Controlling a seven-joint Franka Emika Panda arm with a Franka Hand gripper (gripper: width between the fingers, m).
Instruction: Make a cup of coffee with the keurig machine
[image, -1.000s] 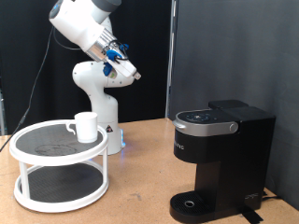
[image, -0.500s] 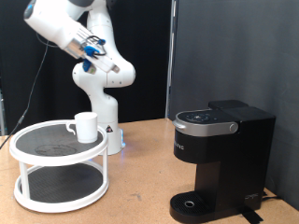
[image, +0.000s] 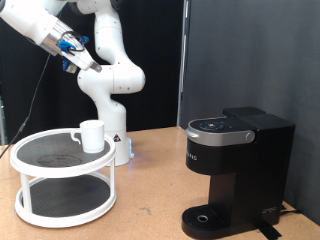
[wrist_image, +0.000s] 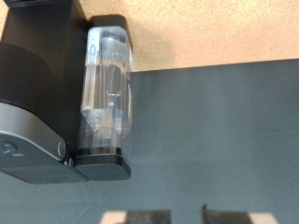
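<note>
The white cup (image: 91, 135) stands on the top tier of a round white two-tier stand (image: 40, 165) at the exterior view's left. At the right sits the black keurig machine (image: 235, 170), lid down, its round drip base bare. My gripper (image: 88, 63) hangs high at the top left, well above the cup and far from the machine. The wrist view looks down on the keurig machine (wrist_image: 37, 65) and its clear water tank (wrist_image: 106, 93). There my gripper (wrist_image: 187, 217) is open, with nothing between its fingertips.
The white robot base (image: 112, 120) rises just behind the stand. A black curtain (image: 250, 50) hangs behind the wooden table (image: 150, 200). A dark cable (image: 30, 95) dangles at the far left.
The arm has swung steadily towards the exterior view's left and a little upward, carrying the gripper away from the machine. The cup and the keurig machine have not moved.
</note>
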